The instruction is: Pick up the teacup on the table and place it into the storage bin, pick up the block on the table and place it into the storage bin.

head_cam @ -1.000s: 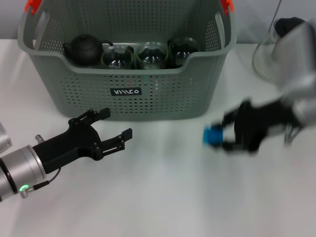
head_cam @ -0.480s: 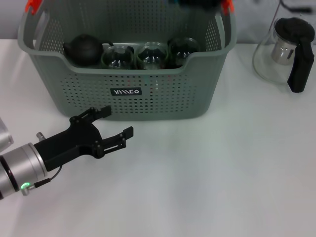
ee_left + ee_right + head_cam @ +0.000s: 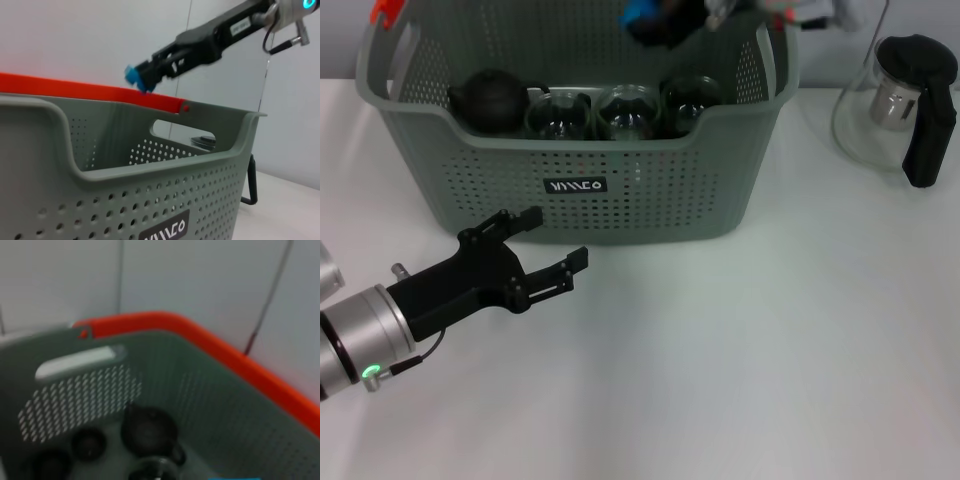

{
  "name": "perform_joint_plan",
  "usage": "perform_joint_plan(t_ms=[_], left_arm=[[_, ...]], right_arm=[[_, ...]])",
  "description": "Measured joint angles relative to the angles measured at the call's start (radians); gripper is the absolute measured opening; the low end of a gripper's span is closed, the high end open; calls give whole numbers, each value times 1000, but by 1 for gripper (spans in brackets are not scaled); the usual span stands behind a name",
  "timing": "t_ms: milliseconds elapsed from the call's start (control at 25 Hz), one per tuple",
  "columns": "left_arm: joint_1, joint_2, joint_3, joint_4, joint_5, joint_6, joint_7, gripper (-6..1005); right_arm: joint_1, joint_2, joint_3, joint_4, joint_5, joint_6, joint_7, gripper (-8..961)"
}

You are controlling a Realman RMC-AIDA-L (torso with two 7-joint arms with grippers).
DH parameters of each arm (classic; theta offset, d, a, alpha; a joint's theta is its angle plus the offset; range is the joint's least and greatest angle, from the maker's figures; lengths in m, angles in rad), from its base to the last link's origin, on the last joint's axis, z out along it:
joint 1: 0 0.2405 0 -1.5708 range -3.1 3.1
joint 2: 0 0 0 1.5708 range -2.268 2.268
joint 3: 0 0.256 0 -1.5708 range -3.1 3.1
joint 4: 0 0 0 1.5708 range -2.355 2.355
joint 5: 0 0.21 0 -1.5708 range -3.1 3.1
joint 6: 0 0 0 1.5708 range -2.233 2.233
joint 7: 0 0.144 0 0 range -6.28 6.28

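Observation:
The storage bin [image 3: 620,190] stands at the back of the white table; its front wall [image 3: 150,200] fills the lower part of the left wrist view. My right gripper [image 3: 658,20] hangs over the bin's inside, shut on a small blue block [image 3: 640,14]. The left wrist view shows that same block [image 3: 133,76] held above the orange rim. Three glass teacups [image 3: 625,110] stand in a row inside the bin beside a black teapot [image 3: 492,98]. My left gripper [image 3: 558,238] rests open and empty just in front of the bin's left half.
A glass pitcher [image 3: 880,110] with a black handle stands to the right of the bin. The right wrist view looks down into the bin at the black teapot [image 3: 149,431]. A part of my left arm shows at the picture's left edge.
The right gripper has carried the blue block from the table at the right up and over the bin. The left gripper has barely shifted.

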Motion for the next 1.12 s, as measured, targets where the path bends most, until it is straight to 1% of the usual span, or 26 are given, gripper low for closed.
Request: perform_joint_plan(t_ms=[80, 200, 320, 360, 480, 560, 640, 680, 720, 760, 800, 880, 920, 960, 1000, 1120], left_arm=[[-1, 0, 0, 0, 0, -1, 1, 874], [-1, 0, 0, 0, 0, -1, 1, 874], [-1, 0, 0, 0, -5, -1, 1, 874], [-1, 0, 0, 0, -8, -1, 1, 874], [0, 0, 0, 0, -14, 6, -2, 874], [0, 0, 0, 0, -20, 16, -3, 874], [-1, 0, 0, 0, -26, 24, -3, 874], [-1, 0, 0, 0, -28, 28, -3, 874], [-1, 2, 1, 0, -29, 30, -3, 874], [-1, 2, 3, 1, -29, 37, -3, 874], [0, 4, 5, 3, -28, 42, -3, 874], [2, 6, 7, 6, -25, 51, -3, 874], [9, 15, 16, 25, -14, 84, 0, 874], [10, 17, 20, 32, -13, 96, 1, 874], [16, 24, 31, 50, -11, 125, 1, 874], [28, 41, 64, 98, 5, 217, -2, 874]], right_arm=[[4, 2, -32, 13, -6, 8, -10, 417], [-10, 2, -59, -17, 3, 9, -10, 417], [-64, 1, -58, -122, 71, -28, -18, 621], [-92, -1, -56, -174, 113, -54, -27, 643], [-193, -4, -51, -337, 223, -138, -56, 708], [-278, -3, -49, -446, 282, -202, -78, 751], [-394, 0, -53, -537, 366, -274, -153, 795], [-466, 1, -60, -562, 441, -304, -228, 817], [-519, 2, -67, -565, 505, -332, -299, 838], [-583, 1, -74, -552, 591, -353, -398, 860], [-632, 2, -81, -527, 664, -374, -484, 877], [-726, 2, -86, -419, 808, -416, -689, 912], [-752, 2, -85, -365, 850, -438, -764, 930], [-774, 2, -76, -284, 896, -464, -866, 947], [-788, 1, -66, -211, 917, -488, -953, 947], [-796, -1, -30, -21, 926, -516, -1143, 947]])
